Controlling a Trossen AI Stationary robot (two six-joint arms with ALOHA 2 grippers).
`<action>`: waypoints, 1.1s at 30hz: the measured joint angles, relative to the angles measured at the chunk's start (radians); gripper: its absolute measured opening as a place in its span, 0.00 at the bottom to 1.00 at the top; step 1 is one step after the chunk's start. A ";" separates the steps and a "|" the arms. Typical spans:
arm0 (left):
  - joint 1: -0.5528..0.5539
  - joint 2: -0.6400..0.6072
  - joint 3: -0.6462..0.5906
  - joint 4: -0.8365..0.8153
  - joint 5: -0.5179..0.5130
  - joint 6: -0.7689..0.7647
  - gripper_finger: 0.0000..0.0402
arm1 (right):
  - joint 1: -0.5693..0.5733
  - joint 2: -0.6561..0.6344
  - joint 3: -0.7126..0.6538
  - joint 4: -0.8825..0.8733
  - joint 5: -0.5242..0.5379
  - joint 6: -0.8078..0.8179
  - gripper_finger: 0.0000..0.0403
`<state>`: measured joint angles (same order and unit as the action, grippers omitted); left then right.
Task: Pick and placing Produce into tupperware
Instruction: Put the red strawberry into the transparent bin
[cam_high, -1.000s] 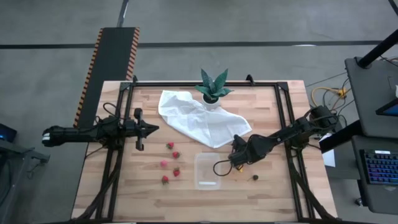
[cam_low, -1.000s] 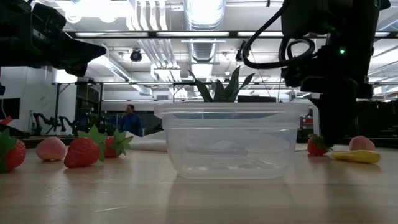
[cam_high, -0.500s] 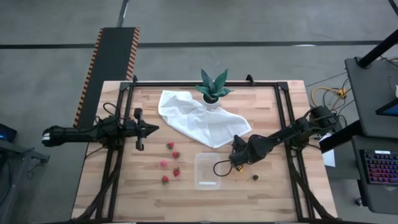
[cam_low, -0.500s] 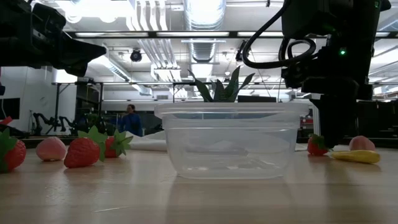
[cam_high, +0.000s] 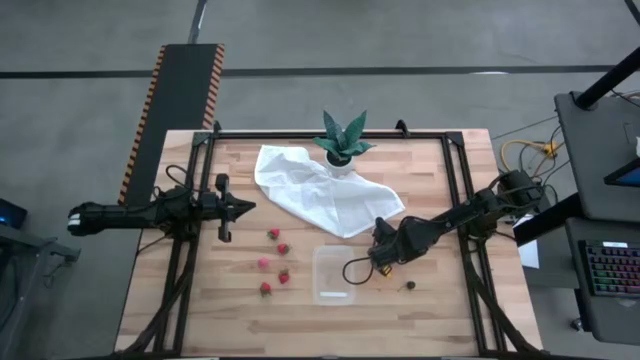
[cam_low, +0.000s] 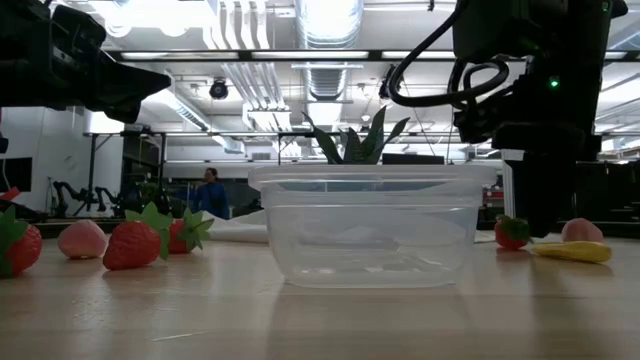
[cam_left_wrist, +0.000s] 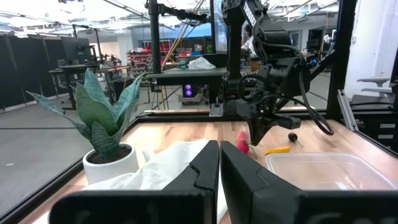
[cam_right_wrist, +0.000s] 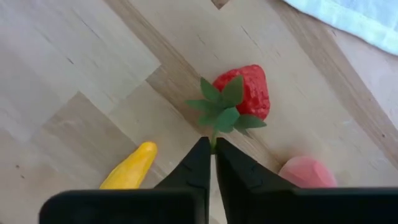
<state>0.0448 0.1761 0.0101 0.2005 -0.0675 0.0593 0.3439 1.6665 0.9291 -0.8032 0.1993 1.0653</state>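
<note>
You're pinching the strawberry (cam_right_wrist: 244, 92) by its green stem w/ the right gripper (cam_right_wrist: 212, 151) closed on it, berry just ahead of the tips, so lift straight & slow, then carry to the tupperware (cam_high: 333, 274) beside it w/o swinging.

The table (cam_high: 430, 310) is showing pale, matt wooden planks with visible grain, the tupperware (cam_low: 372, 225) is looking like clear, smooth, faintly glossy plastic, the white cloth (cam_high: 320, 195) is lying soft and creased, and the strawberry (cam_right_wrist: 247, 92) is showing a dimpled, matt red skin with fabric-like green leaves.
</note>
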 joint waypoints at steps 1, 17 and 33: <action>0.000 0.000 0.000 0.000 0.000 0.000 0.00 | 0.000 0.000 0.000 0.000 0.000 -0.001 0.03; 0.000 0.000 0.000 0.000 0.000 0.000 0.00 | 0.000 -0.003 0.071 -0.080 0.007 -0.061 0.02; 0.000 0.000 0.000 0.000 0.000 0.000 0.00 | -0.003 -0.005 0.289 -0.160 0.087 -0.219 0.02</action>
<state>0.0444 0.1761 0.0101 0.2008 -0.0677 0.0593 0.3412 1.6619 1.2182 -0.9634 0.2859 0.8464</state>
